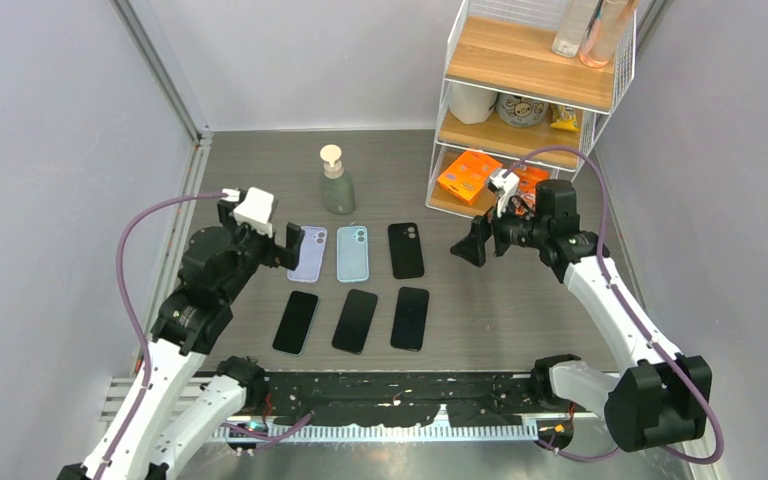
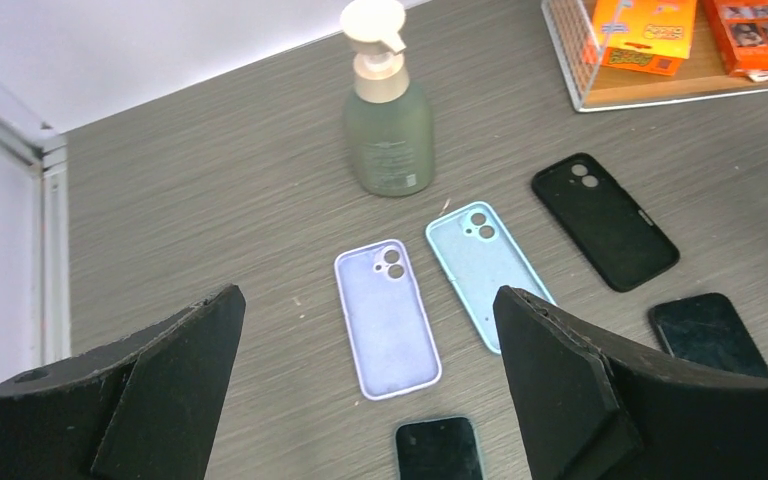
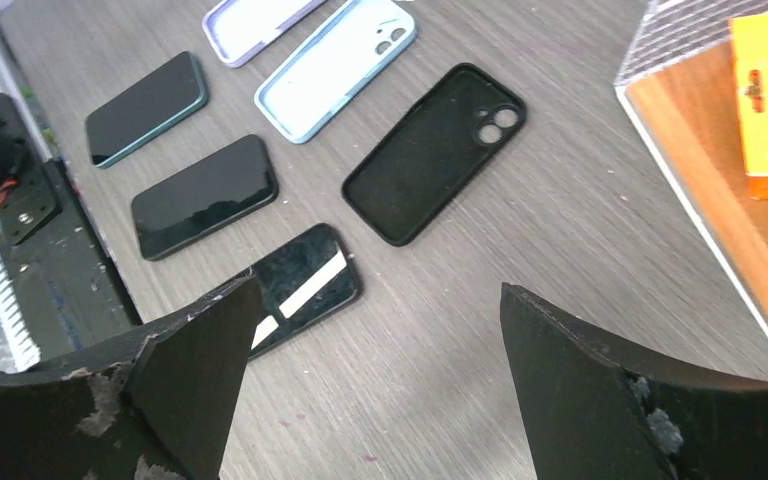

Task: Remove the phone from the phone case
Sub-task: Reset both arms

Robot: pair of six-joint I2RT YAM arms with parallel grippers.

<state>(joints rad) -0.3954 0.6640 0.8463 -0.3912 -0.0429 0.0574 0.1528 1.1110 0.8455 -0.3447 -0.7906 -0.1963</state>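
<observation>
On the grey wood-grain surface (image 1: 480, 310), mid-frame in the top view, three empty cases lie in a row: a lilac silicone phone case (image 1: 308, 254), a pale blue phone case (image 1: 352, 254) and a black phone case (image 1: 406, 250). Just below lie three dark flat phones (image 1: 355, 321), screens up and out of the cases. The left end effector (image 1: 292, 247) hovers released beside the lilac case. The right end effector (image 1: 472, 247), likewise released, hangs right of the black one.
</observation>
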